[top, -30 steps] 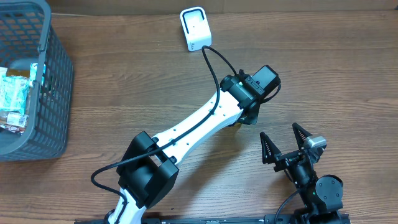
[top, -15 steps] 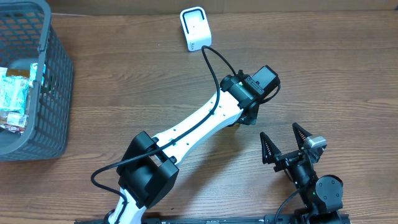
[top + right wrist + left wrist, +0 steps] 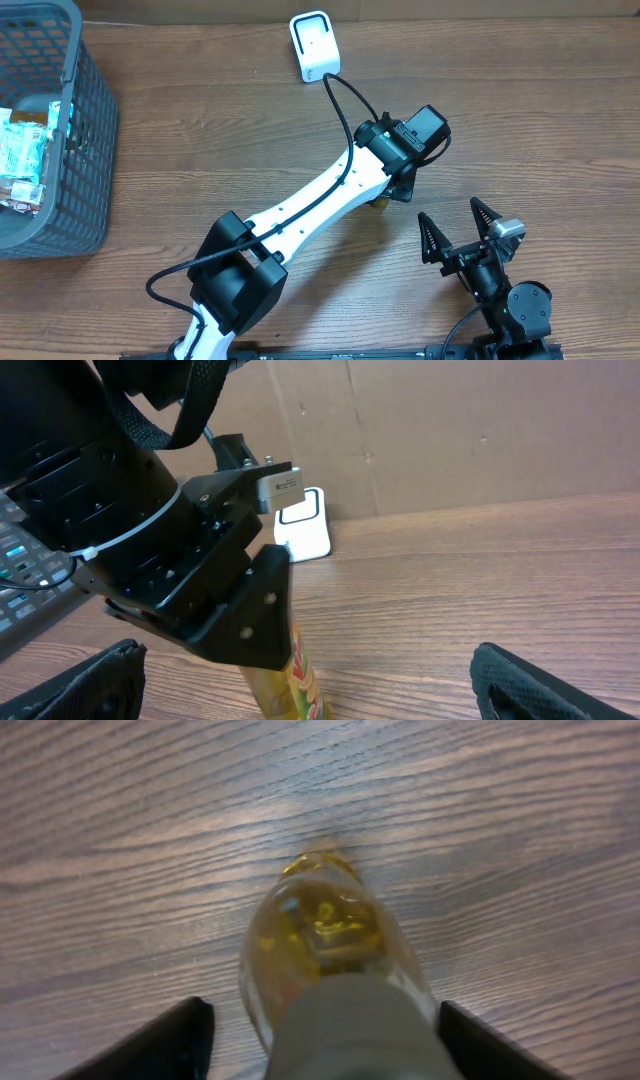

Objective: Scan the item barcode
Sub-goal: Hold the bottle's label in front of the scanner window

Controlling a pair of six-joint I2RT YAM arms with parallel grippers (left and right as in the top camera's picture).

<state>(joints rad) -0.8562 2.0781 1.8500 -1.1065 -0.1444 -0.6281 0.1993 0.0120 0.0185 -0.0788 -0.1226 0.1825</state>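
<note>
Bottle point(image 3: 330, 945) between parted fingers point(image 3: 175, 1042) of left hand point(image 3: 325, 1015)

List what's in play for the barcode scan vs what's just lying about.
In play:
- bottle of yellow liquid
- white scanner
- left gripper, open around the bottle

Lying about:
- grey basket
- packets inside it
- right gripper, open, holding nothing
</note>
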